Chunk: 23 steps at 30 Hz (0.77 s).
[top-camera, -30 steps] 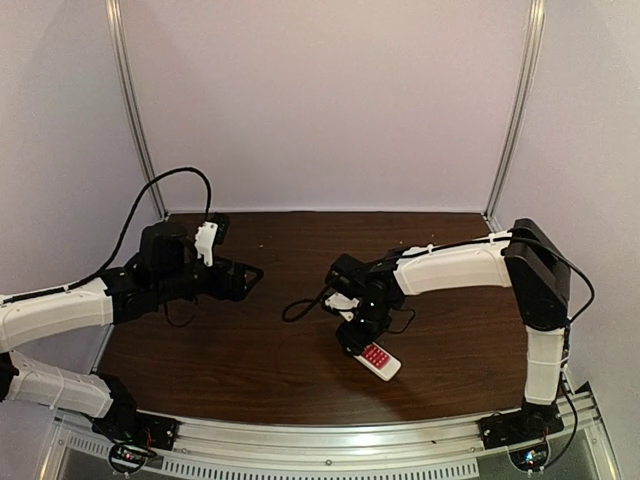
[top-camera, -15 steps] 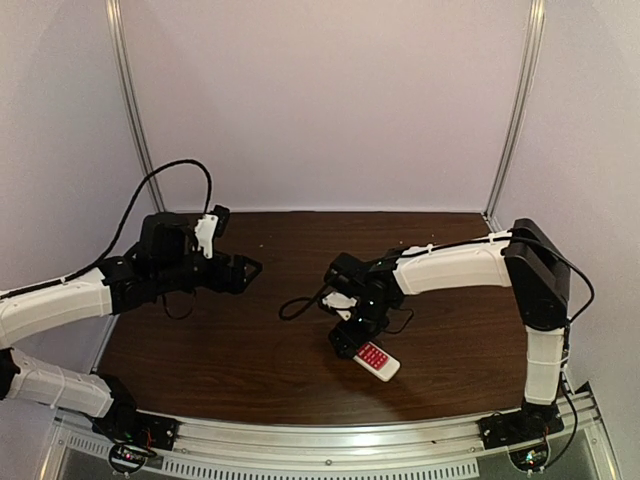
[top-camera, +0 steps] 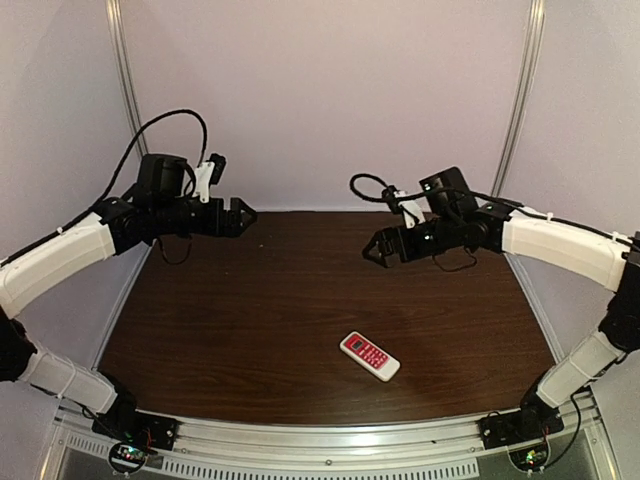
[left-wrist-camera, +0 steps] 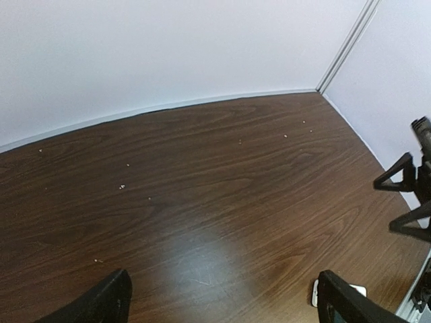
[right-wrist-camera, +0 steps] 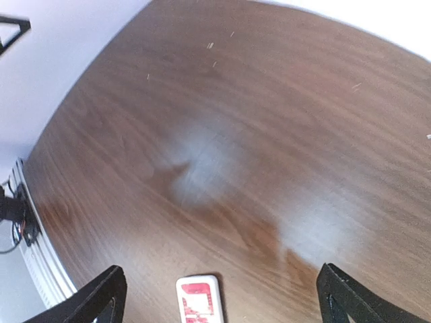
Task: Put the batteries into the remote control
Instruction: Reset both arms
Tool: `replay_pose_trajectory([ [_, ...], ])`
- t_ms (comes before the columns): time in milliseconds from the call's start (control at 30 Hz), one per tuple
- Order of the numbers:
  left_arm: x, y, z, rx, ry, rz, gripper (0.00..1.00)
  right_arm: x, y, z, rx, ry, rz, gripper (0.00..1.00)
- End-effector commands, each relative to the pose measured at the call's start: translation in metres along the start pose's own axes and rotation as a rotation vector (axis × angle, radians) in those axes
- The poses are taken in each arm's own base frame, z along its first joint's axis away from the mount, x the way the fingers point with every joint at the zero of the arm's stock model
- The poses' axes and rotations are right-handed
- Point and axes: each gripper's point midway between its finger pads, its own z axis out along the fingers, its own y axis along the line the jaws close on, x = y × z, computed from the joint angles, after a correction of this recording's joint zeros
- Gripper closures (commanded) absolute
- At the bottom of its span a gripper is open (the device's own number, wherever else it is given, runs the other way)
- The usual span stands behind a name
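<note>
Well, the remote (top-camera: 370,356) lies flat on the worktop (top-camera: 230,330), red button face up, at about 5 o'clock from the middle and near the front edge, its long axis running roughly 10 to 4 o'clock. Nothing touches it. My left end effector (top-camera: 243,214) hangs in the air out at 10 o'clock and my right end effector (top-camera: 370,252) at about 1 o'clock, both well apart from the remote. Both are spread wide and carry nothing; the left wrist view shows bare wood between the fingers (right-wrist-camera: 104,299), the right one the remote lying on the table below. I see no batteries in any view, and with the back turned down I cannot tell whether the slot is filled. I judge the remote light, stiff and smooth-shelled, so it will likely skid on this glossy wood if nudged from one side. I would pinch it across the two long edges near mid-length, squarely, keeping off the buttons. It sits so low that the fingertips must almost scrape the wood. It would need turning over to reach the slot.
</note>
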Motion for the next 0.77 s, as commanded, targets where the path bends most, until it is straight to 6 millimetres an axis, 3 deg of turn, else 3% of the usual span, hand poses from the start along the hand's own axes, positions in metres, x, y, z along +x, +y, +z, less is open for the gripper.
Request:
replay_pose_trajectory([
  [0, 0.002, 0.005, 0.011, 0.015, 0.079, 0.006, 0.02, -0.023, -0.020, -0.046, -0.028, -0.211, 0.067, 0.00],
  [67, 0.006, 0.006, 0.017, 0.016, 0.098, -0.002, 0.02, -0.017, -0.036, -0.066, -0.001, -0.263, 0.093, 0.00],
  [167, 0.024, 0.011, 0.029, 0.018, 0.116, -0.036, 0.03, 0.004, -0.059, -0.078, 0.031, -0.292, 0.150, 0.00],
  [367, 0.091, 0.024, 0.048, 0.024, 0.188, -0.110, 0.03, 0.057, -0.081, -0.068, 0.017, -0.308, 0.238, 0.00],
  [500, 0.120, 0.032, 0.053, 0.005, 0.214, -0.128, 0.03, 0.071, -0.082, -0.060, -0.022, -0.342, 0.265, 0.00],
  [633, 0.131, 0.039, 0.054, -0.021, 0.225, -0.127, 0.03, 0.076, -0.084, -0.053, -0.031, -0.345, 0.274, 0.00],
  [733, 0.125, 0.034, 0.054, 0.008, 0.197, -0.118, 0.03, 0.074, -0.087, -0.051, -0.021, -0.341, 0.271, 0.00],
])
